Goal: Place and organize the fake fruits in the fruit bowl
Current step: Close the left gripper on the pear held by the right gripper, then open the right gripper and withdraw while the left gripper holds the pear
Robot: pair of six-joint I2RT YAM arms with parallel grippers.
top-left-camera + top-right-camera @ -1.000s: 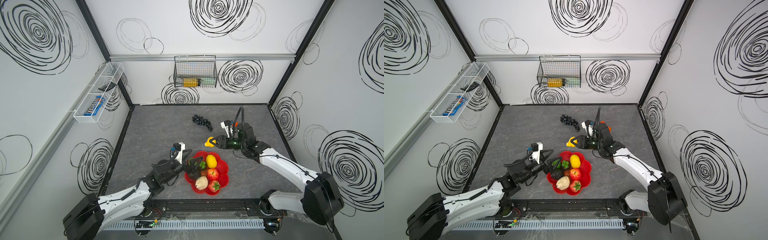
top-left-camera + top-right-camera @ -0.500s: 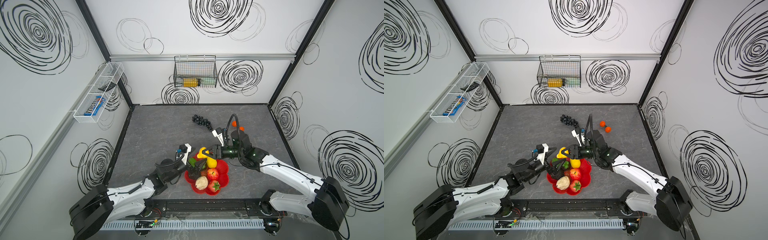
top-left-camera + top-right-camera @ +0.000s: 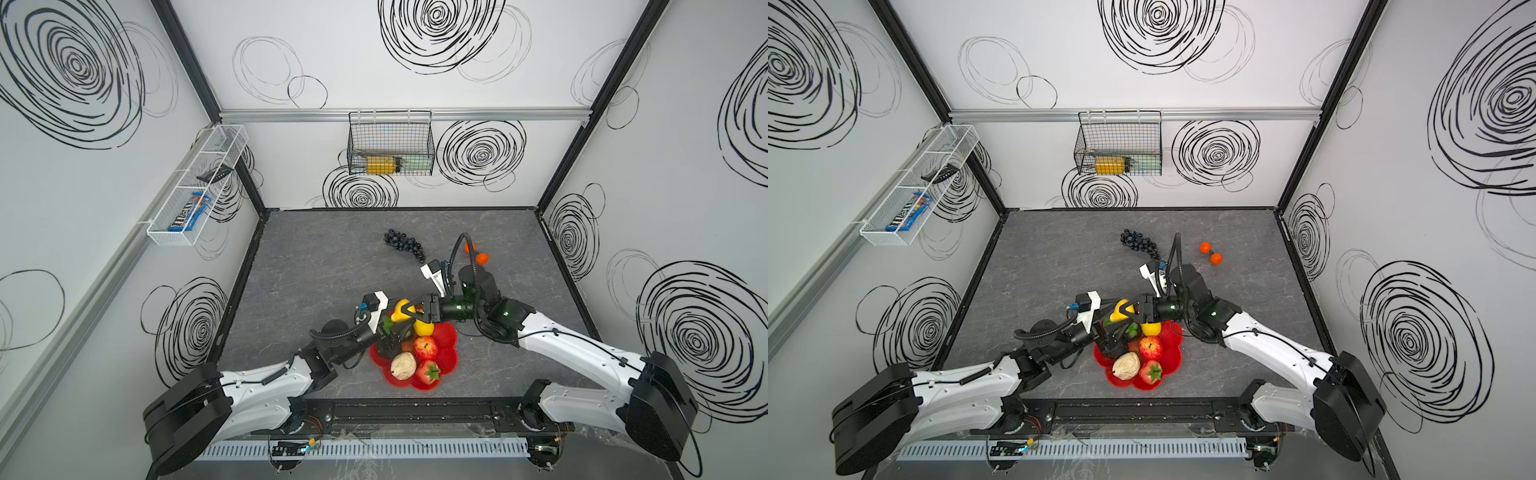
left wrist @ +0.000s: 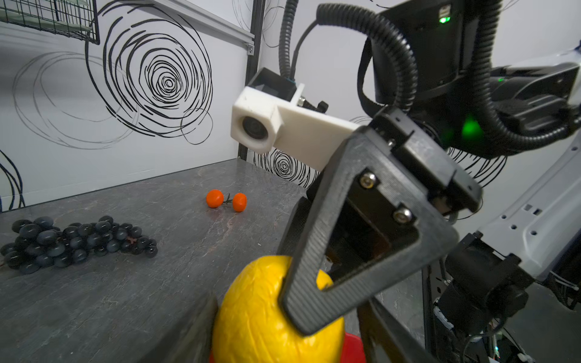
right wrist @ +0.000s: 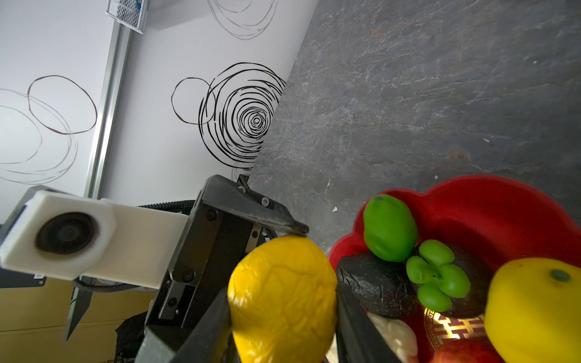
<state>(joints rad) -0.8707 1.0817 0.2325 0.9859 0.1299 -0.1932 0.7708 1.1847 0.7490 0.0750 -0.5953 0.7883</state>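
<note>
Grapes (image 3: pixel 403 245), oranges (image 3: pixel 1204 248) lie on table (image 3: pixel 316 266) beyond right tool's (image 3: pixel 409 314) lemon (image 5: pixel 283 298)

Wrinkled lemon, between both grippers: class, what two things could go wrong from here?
1. The wrinkled lemon hangs by the fruit bowl rim; if the right gripper releases it early, it may drop onto the table.
2. The left gripper crowds the right one; the two could collide.

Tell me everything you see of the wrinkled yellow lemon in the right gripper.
The wrinkled yellow lemon is oval, bright yellow, with creased, plastic-looking skin. The right gripper is shut on it, black fingers on two sides, holding it next to the rim of the red fruit bowl. A finger of the left gripper touches one end; whether that gripper grips it is unclear.
</note>
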